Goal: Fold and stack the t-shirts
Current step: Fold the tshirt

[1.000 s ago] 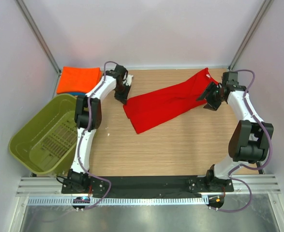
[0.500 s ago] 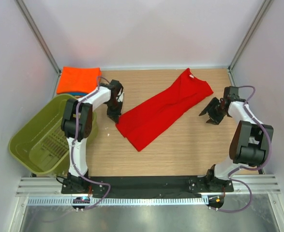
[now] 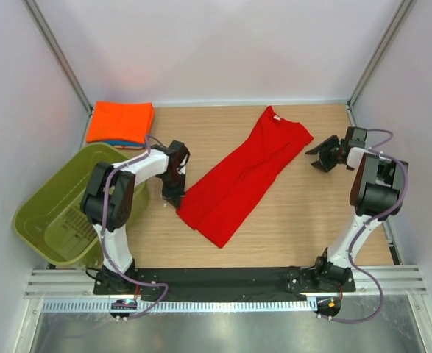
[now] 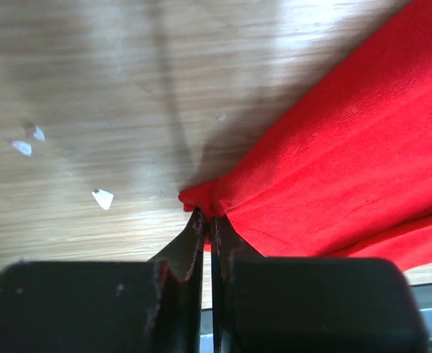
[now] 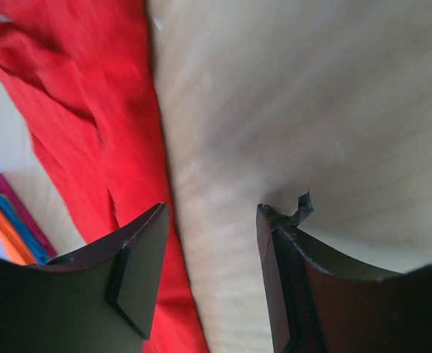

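As left fingers (image 4: 190,254) pinch red t-shirt (image 3: 238,176), right fingers (image 5: 138,272) spread near it

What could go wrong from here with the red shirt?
The left fingers pinch only a corner tip of the red shirt; a pull could slip it free.
The right fingers stand open, off the cloth, so a pull from that one corner may bunch or twist the shirt.

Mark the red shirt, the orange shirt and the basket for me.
red shirt (image 3: 238,180), top view, middle of the cloth
orange shirt (image 3: 120,121), top view, centre of the folded top
basket (image 3: 45,204), top view, inner left wall
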